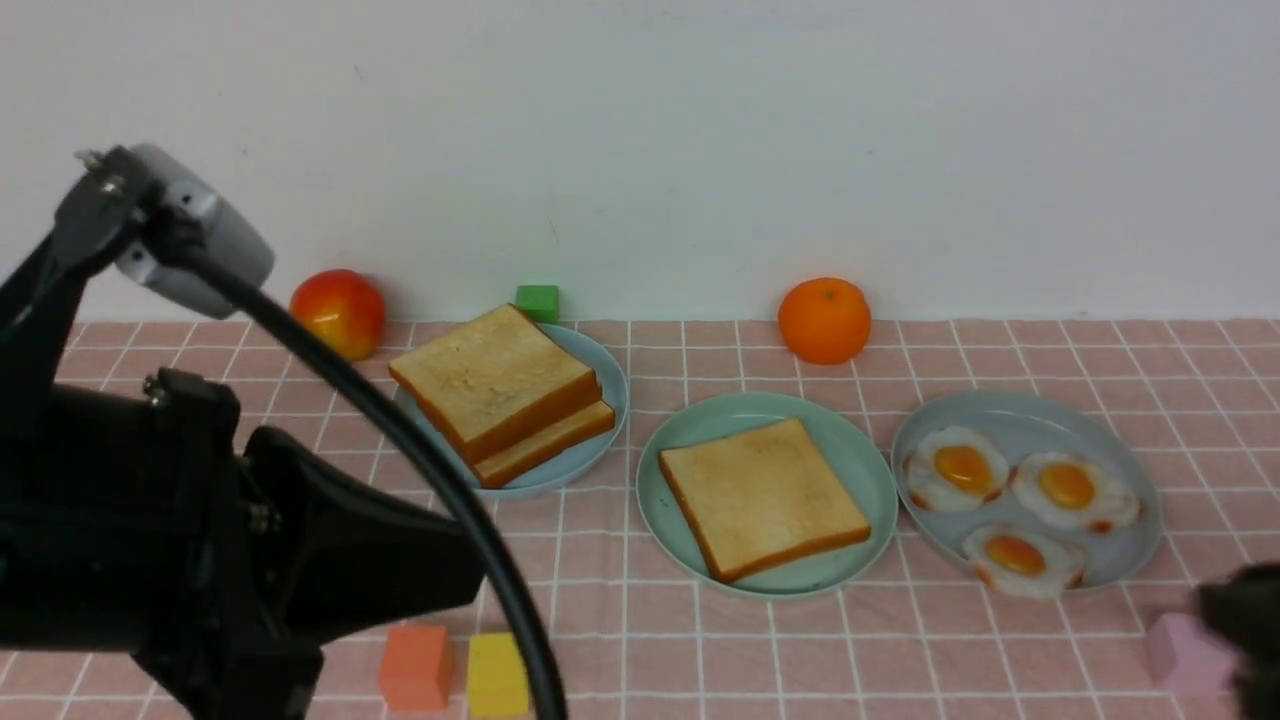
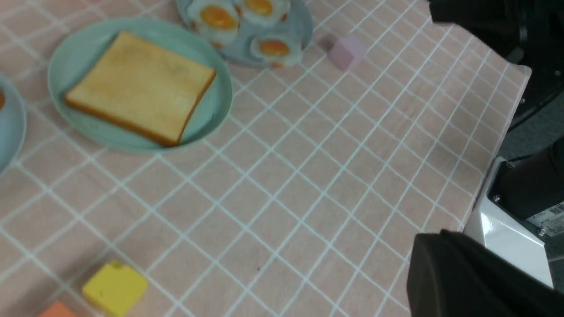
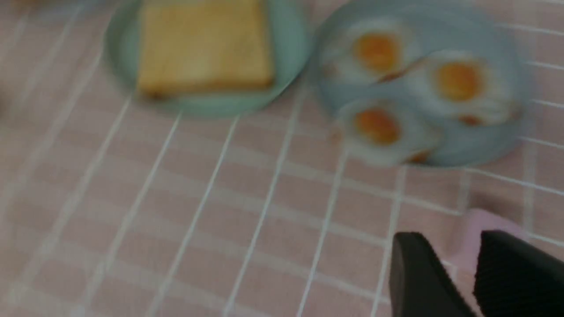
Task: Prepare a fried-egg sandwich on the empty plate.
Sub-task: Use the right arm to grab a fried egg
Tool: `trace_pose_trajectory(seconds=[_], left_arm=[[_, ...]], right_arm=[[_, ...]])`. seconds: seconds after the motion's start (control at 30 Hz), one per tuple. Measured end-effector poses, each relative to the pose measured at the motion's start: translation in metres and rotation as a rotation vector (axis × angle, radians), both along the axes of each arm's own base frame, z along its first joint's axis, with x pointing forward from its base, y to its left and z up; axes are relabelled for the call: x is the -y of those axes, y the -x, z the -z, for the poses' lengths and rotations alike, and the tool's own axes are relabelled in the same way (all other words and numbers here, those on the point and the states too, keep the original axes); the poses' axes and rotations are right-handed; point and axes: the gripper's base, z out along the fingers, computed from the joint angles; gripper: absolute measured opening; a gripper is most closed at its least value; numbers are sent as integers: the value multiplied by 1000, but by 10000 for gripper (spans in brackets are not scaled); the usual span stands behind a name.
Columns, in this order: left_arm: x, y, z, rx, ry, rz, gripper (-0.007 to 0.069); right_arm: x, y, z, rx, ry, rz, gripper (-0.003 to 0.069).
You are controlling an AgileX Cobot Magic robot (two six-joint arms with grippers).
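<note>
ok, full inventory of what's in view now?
mint-green plate: 1, mint green, centre
pale-blue plate: 1, pale blue, left of it
grey-blue plate: 1, grey-blue, right of it
toast: 3, golden-brown, one on the mint-green plate, two stacked on the pale-blue
fried eggs: 3, white with orange yolks, on the grey-blue plate
apple: 1, red-yellow, back left
orange: 1, orange, back right of centre
cubes: 4, green at back, orange and yellow front left, pink front right
tablecloth: 1, pink with white grid
left arm: 1, black, front left, grip state unclear
right gripper: 1, black, by the pink cube, open, empty
</note>
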Motion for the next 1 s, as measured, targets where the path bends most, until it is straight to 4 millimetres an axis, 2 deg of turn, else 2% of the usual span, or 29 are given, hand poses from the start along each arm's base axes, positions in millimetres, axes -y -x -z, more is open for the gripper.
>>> trace_pose_trajectory(seconds=[0.1, 0.2, 0.23, 0.33, 0.47, 0.77, 0.87, 1.0], left_arm=[[-1, 2, 3, -56, -10, -6, 13], [-1, 4, 5, -75, -25, 6, 13], [-1, 5, 6, -81, -36, 11, 13], [-2, 5, 7, -83, -52, 13, 13], [-2, 5, 7, -87, -61, 16, 13], [-2, 6, 7, -88, -62, 17, 13], [-2, 6, 7, -88, -62, 17, 13], [-2, 6, 8, -87, -63, 17, 13]], right_arm=[[-13, -10, 16, -10, 224, -243, 249], [-15, -21, 24, 8, 323, -297, 269], [-15, -33, 32, 16, 406, -328, 291], [-16, -50, 47, 21, 492, -355, 341], [-20, -72, 71, 13, 542, -377, 395], [-27, -93, 115, -60, 584, -426, 407], [-28, -99, 119, -68, 580, -406, 407], [-31, -114, 105, -14, 562, -336, 407]])
